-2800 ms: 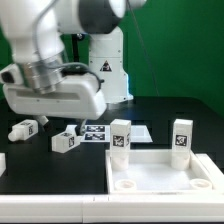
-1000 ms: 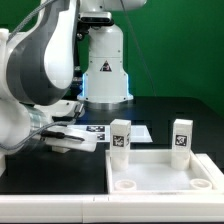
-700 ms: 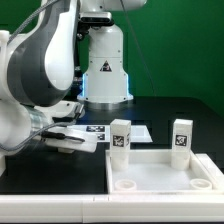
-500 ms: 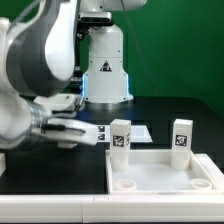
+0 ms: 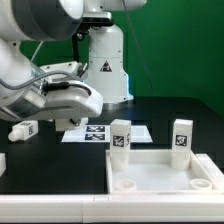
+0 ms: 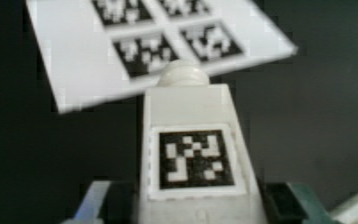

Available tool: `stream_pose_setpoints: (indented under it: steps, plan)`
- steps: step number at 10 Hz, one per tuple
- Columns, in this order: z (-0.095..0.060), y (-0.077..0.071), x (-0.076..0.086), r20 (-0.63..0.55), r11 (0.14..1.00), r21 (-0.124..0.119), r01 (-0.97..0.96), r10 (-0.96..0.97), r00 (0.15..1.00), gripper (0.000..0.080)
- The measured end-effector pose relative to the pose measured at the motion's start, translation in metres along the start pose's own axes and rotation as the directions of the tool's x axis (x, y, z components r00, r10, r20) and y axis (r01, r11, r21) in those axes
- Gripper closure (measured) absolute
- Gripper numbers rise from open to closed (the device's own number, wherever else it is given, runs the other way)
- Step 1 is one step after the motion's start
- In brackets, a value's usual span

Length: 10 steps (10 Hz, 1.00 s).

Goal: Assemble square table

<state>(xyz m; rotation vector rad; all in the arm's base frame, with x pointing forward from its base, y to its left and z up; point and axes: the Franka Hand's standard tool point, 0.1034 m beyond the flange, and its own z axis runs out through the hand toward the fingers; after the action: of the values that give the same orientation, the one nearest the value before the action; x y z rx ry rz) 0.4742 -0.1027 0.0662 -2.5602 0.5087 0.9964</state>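
The square table's white slab (image 5: 165, 172) lies rim up at the exterior view's lower right. Two tagged white legs (image 5: 120, 137) (image 5: 181, 139) stand upright in its far corners. My gripper (image 6: 194, 205) is shut on a third leg (image 6: 194, 140), with one finger (image 6: 101, 197) on each side of it. The leg is held above the marker board (image 6: 149, 45), tag facing the wrist camera. In the exterior view my hand (image 5: 68, 100) hangs over the table at the left and hides part of the held leg. Another loose leg (image 5: 22, 129) lies on the black table.
The marker board (image 5: 96, 132) lies flat behind the slab's left corner. A white piece (image 5: 2, 162) is cut off by the exterior view's left edge. The robot base (image 5: 104, 65) stands at the back. The slab's near corners show two open round sockets (image 5: 125, 184).
My hand was low on the table beside the marker board and has lifted up. The leg that lay there earlier is gone from the table and sits in my fingers.
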Motion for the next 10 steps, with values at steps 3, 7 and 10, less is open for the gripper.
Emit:
stream_pose_setpoints:
  steps: [3,7,10]
  plan:
    - [-0.056,-0.031,0.007,-0.182,0.995,-0.034,0.095,-0.1,0.978,0.0515]
    - [-0.097,-0.064,0.025,-0.509,0.983,-0.107,0.148,-0.182,0.841,0.0515]
    - [-0.107,-0.096,0.025,-0.71,0.983,-0.146,0.111,-0.182,0.68,0.0515]
